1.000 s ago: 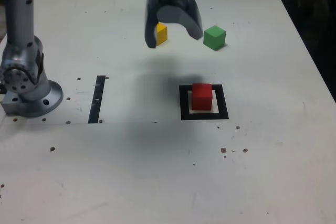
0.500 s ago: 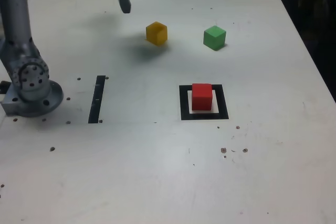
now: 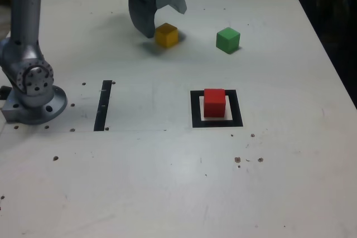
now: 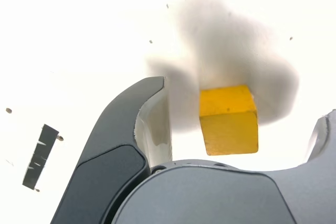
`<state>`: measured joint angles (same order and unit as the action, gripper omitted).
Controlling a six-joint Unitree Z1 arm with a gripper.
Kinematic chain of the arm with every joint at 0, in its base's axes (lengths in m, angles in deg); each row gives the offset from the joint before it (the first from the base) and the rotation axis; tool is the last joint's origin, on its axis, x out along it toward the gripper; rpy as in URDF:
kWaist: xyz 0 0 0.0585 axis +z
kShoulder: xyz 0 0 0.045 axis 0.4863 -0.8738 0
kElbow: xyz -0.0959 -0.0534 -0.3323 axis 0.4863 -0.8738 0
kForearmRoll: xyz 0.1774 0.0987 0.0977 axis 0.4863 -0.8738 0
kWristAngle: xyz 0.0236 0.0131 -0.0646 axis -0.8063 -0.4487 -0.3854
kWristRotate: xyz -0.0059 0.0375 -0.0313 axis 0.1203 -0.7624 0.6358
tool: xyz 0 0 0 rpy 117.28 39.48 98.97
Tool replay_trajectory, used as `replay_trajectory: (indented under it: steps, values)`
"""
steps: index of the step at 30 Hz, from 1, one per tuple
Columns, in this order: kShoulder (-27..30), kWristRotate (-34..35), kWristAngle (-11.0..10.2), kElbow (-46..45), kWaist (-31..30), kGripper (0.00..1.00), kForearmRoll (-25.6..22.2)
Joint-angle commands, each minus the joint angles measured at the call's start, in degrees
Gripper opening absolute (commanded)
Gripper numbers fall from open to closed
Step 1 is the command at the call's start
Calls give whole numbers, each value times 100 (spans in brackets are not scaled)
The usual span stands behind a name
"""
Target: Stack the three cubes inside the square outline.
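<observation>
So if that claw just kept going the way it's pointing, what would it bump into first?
Most likely the yellow cube. The gripper hangs open and points down at the table, and the wrist view shows the cube between its two fingers. How far above the cube it hangs is hard to judge.

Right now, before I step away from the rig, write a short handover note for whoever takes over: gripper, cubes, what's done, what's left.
Gripper: open, empty, jaws either side of the yellow cube at the far side of the table; the wrist view shows the cube between them, not gripped.
Red cube: sitting inside the square outline. First layer done.
Green cube: loose on the table, to the exterior view's right of the yellow one.
Left: close on yellow, stack it on red, then put green on top.
</observation>
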<state>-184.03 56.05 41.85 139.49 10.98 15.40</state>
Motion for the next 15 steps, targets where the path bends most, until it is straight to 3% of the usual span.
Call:
replay_trajectory:
  steps: [1, 9, 15]
  values:
    - [-102, 67, 20, 75, -61, 96, 5]
    - [-522, 126, 0, 288, -175, 93, 2]
    - [-706, 115, -51, 471, -169, 80, -253]
